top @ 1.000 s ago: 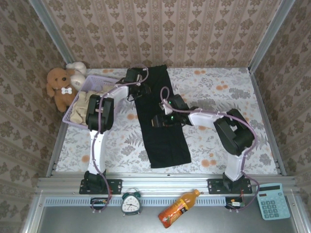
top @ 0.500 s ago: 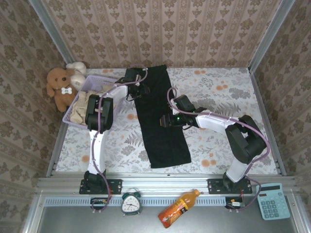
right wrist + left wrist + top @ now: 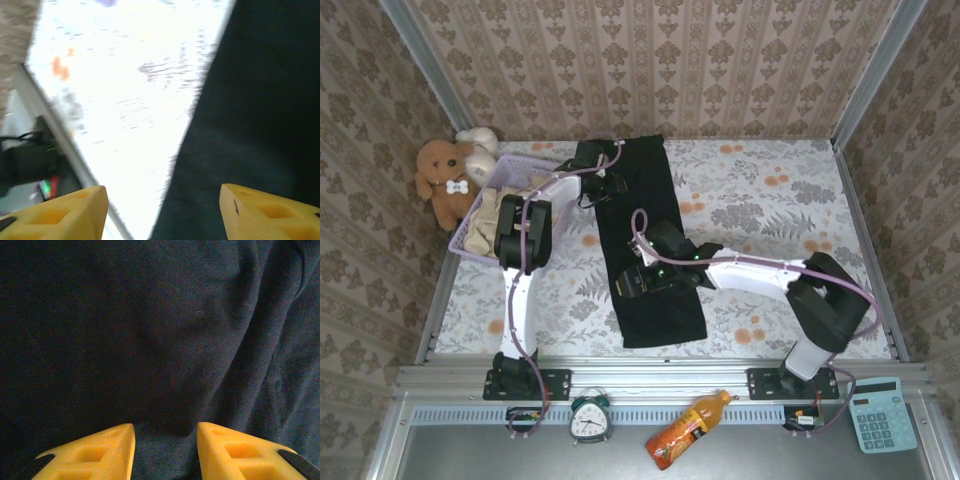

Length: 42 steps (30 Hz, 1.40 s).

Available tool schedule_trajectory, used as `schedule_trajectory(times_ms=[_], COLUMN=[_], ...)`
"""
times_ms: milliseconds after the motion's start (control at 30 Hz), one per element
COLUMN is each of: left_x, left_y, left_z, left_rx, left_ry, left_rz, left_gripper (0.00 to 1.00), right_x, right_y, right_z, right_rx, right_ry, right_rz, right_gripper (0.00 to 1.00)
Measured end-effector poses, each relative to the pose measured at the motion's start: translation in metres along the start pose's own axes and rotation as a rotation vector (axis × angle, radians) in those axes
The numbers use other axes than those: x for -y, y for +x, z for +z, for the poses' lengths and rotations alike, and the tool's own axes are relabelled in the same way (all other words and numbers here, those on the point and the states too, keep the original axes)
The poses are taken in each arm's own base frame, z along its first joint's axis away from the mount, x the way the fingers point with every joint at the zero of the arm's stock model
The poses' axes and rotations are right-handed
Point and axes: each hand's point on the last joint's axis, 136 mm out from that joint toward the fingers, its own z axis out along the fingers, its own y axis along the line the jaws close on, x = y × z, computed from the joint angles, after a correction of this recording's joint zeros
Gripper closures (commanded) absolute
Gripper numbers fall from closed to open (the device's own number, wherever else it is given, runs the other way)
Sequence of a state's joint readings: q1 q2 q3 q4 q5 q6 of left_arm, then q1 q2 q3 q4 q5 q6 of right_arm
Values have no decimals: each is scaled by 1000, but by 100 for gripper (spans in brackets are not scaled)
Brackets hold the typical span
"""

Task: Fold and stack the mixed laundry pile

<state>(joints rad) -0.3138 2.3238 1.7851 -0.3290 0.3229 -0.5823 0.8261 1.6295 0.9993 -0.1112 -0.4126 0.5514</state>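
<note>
**Black strip laid out, right hand lining up on its left edge**

I've got the black garment (image 3: 650,250) lying as 1 long strip down the middle of the counter (image 3: 770,200), running from the far side to the near side. The cream garment (image 3: 492,215) sits in the lavender basket (image 3: 515,163) at far left, not folded yet.

The left hand (image 3: 598,186) is at the strip's far-left edge. Its wrist view has the yellow fingers (image 3: 107,450) partly apart with dark cloth humped between them. I can't tell if that is a real pinch or just contact.

The right hand (image 3: 632,284) is over the near-left edge, fingers (image 3: 270,212) wide apart with nothing between them. The cloth edge and bare counter are both below it.

My read of the step is that both hands take the left edge for a lengthwise fold. To do it well:
- Bring the right hand straight down astride the hem and close on the edge, not mid-panel.
- Confirm the left pinch before lifting.
- Raise both ends level and low.
- Carry them across together so the edges meet square and the strip doesn't skew.
</note>
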Motion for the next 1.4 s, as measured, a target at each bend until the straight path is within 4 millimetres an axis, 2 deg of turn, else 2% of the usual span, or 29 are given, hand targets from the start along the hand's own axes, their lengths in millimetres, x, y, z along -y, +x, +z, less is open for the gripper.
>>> schedule_trajectory(times_ms=[33, 100, 167, 233, 333, 400, 467, 567, 633, 700, 767, 833, 900, 967, 1067, 1200, 1300, 1400], left_x=[0, 0, 0, 0, 1, 2, 6, 20, 38, 59, 80, 97, 105, 104, 89, 105, 111, 133], left_y=[0, 0, 1, 1, 3, 6, 9, 15, 18, 25, 36, 52, 71, 89, 110, 87, 87, 86], left_z=[0, 0, 0, 0, -2, -7, -17, -43, -62, -74, -76, -65, -45, -21, 14, 18, 34, 45], left_rx=[-1, -4, -6, -9, -20, -33, -37, -32, -13, 3, 0, -24, -65, -115, -178, -131, -137, -134], left_ry=[1, 3, 3, 5, 9, 5, 4, 19, 46, 84, 124, 154, 162, 151, 110, 132, 136, 172], left_rz=[-1, -2, -2, -3, -6, -6, -2, 15, 40, 72, 102, 126, 137, 142, 136, 147, 156, 182], left_gripper=[60, 60, 60, 60, 59, 58, 58, 57, 57, 57, 57, 58, 58, 58, 59, 59, 59, 59], right_x=[-6, 1, 24, 57, 103, 123, 133, 140, 145, 150, 157, 160, 161, 162, 161, 161, 159, 155], right_y=[-2, -8, -13, -12, 1, 12, 20, 32, 37, 41, 47, 49, 49, 50, 58, 69, 70, 70], right_z=[-7, -19, -28, -35, -44, -49, -51, -48, -44, -39, -34, -33, -34, -36, -42, -47, -45, -42], right_rx=[16, 46, 72, 86, 78, 62, 53, 32, 17, 3, -15, -19, -9, 4, 24, 45, 72, 85], right_ry=[-8, 21, 87, 173, 304, 374, 402, 413, 421, 432, 454, 464, 470, 471, 466, 456, 439, 424], right_rz=[-8, 6, 52, 116, 203, 241, 263, 296, 323, 343, 365, 384, 401, 416, 437, 470, 495, 507], right_gripper=[36, 36, 36, 36, 36, 36, 42, 64, 75, 80, 80, 80, 78, 76, 75, 74, 74, 74])
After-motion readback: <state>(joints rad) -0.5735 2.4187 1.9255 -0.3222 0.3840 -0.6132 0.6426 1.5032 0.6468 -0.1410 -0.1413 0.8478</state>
